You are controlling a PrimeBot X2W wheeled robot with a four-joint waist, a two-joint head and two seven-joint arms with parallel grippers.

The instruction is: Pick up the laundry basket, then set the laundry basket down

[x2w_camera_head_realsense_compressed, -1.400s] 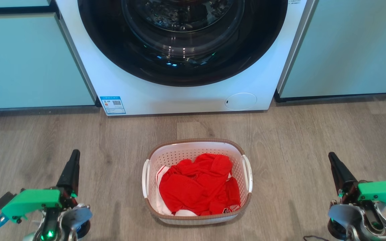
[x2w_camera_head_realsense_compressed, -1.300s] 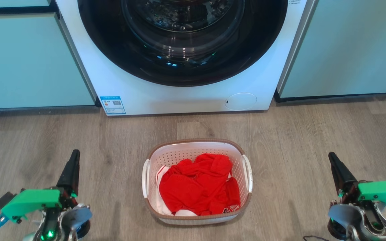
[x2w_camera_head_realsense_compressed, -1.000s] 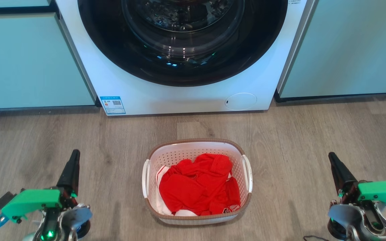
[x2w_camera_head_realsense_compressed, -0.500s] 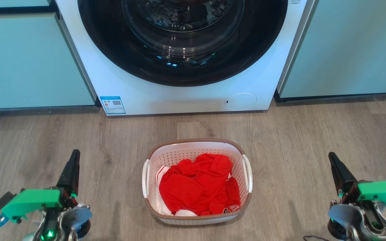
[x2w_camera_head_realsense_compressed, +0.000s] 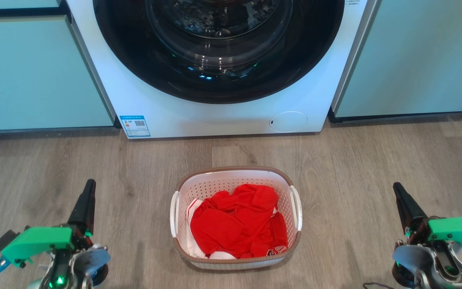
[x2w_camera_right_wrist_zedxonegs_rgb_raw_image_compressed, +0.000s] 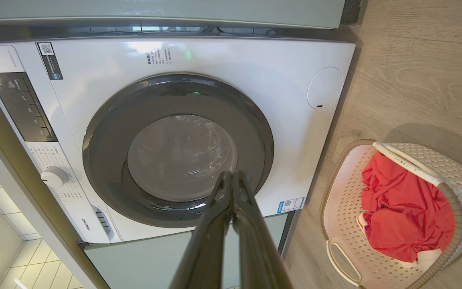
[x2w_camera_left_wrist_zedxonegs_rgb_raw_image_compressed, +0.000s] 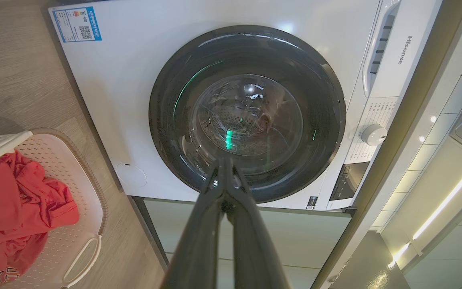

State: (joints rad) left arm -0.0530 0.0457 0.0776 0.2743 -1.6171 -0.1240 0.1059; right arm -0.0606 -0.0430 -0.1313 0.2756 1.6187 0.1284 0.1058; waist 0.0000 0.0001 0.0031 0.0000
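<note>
Reach | left end effector, right end effector: fingers pressed together, holding nothing, flanking laundry basket | next: spread fingers, hook both side handles, lift level.

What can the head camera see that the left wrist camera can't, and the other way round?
Head view's extras: the right gripper at the lower right, and the whole laundry basket with both side handles.

Left wrist view's extras: a white knob, the Hisense name and a glowing light strip.

Shared: the washing machine with its round dark door, the blue sticker, the red clothes in the basket, and the left gripper, its fingers shut.
</note>
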